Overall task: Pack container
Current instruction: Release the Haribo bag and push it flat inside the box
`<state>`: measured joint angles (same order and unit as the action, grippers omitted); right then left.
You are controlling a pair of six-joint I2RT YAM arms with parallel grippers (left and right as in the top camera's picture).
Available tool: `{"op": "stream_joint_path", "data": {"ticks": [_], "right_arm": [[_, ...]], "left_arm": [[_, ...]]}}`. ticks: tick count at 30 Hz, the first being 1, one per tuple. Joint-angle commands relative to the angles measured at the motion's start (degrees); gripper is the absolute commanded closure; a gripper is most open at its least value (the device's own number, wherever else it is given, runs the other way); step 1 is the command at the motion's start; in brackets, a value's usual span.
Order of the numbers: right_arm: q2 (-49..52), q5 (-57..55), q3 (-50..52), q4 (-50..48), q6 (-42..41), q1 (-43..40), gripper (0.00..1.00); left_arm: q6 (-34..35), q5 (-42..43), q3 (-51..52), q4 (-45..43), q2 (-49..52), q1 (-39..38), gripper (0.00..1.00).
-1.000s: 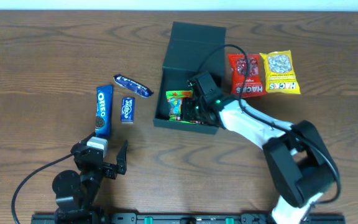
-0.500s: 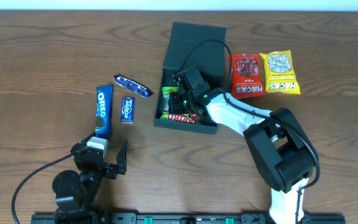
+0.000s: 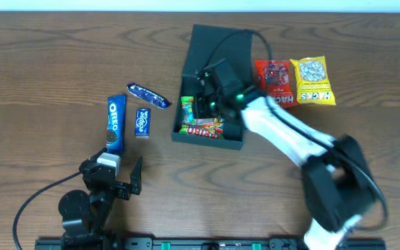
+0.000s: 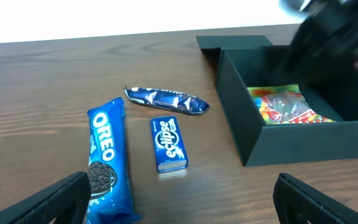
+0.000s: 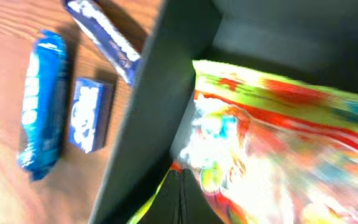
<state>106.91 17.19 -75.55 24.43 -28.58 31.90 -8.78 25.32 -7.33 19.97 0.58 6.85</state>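
Then: right gripper [image 3: 203, 103] sat inside dark green container [image 3: 207, 141].
Fingers were pressed together over colourful candy bag [image 3: 200, 123]; left gripper [image 4: 179, 202] stood spread wide.

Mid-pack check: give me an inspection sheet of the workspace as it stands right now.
Surface: wooden table, no spills seen.
Job's things: container, lid open, colourful snack packs inside.
Clutter: Oreo pack, Eclipse box, blue wrapped bar left of container; red Hacks bag, yellow Hacks bag right of it.
Grippers: left gripper open, low near the front edge; right gripper shut, over the packs in the container.
Cables: black cable arcs over the lid; second cable loops beside the left arm.
Surroundings: white strip beyond the far edge; nothing else seen.
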Motion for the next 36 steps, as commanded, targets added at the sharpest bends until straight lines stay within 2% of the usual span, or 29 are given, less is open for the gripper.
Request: {"op": "stream_joint_path", "data": {"ticks": [1,5,6,8,13,21,25,29,33,36], "right_arm": [[-7.7,-3.7,-1.4,5.0,5.5,-2.2,0.99],[-12.8,-11.9,-1.4,16.8,1.2,-4.3,0.98],[-13.2,-13.5,-1.4,19.9,-1.7,-4.7,0.92],[-13.2,-14.9,-1.3,24.7,-6.9,-5.4,0.68],[-10.5,-18.4,-0.3,29.4,-14.6,-5.6,0.60],[-1.6,-19.2,-0.3,29.0,-15.8,-5.6,0.67],[2.4,-19.8,-0.3,29.2,-15.8,-6.1,0.80],[2.6,-20.7,-0.4,29.1,-15.7,-6.3,0.84],[2.5,-21.7,-0.4,29.4,-15.5,-6.6,0.95],[2.5,-22.8,-0.4,29.9,-15.0,-6.6,0.98]], "left_arm": [[0.7,0.7,1.2,0.3,-0.3,-0.2,0.05],[0.7,0.7,1.2,0.3,-0.4,-0.2,0.05],[0.7,0.7,1.2,0.3,-0.3,-0.2,0.05],[0.7,0.7,1.2,0.3,-0.3,-0.2,0.05],[0.7,0.7,1.2,0.3,-0.3,-0.2,0.05],[0.7,0.7,1.2,0.3,-0.3,-0.2,0.05],[0.7,0.7,1.2,0.3,-0.3,-0.2,0.05],[0.7,0.7,1.2,0.3,-0.3,-0.2,0.05],[0.7,0.7,1.2,0.3,-0.3,-0.2,0.05],[0.7,0.7,1.2,0.3,-0.4,-0.2,0.05]]}}
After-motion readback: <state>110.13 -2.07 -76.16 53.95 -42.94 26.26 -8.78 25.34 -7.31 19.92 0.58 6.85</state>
